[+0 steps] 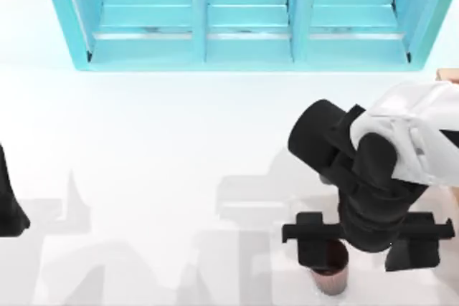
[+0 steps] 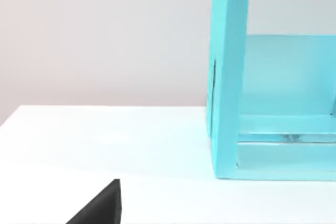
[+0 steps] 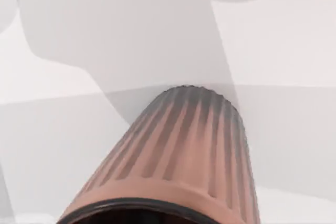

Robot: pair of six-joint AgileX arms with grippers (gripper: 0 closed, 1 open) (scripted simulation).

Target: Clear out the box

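Ribbed brown plastic: a small waste-bin-like cup (image 1: 331, 279) sits at the lower edge of the top view, right of centre, directly beneath the right gripper (image 1: 323, 249) of the AgileX pair. The right wrist view looks down the cup's fluted side (image 3: 173, 156) to its dark rim, with white table beyond. Whether that gripper is clamped on the cup or just clear of it cannot be told from these views.

The box (image 1: 449, 74) appears as a light-brown sliver at the right edge of the top view, mostly behind the right arm's white shell, and its inside is hidden. The cup stands well to the left of it, out on the open table (image 1: 143, 141). By that reading, the step in hand is the set-down of an item taken out of the box. The next move would call for a clean release, a straight lift off the cup so it does not tip, then a swing back toward the right edge for whatever remains inside.

The turquoise shelf unit (image 1: 244, 12) spans the upper part of the frame, well apart from the cup and no obstacle. The left arm (image 1: 8, 206) waits parked at the left edge; its grip cannot be told either.
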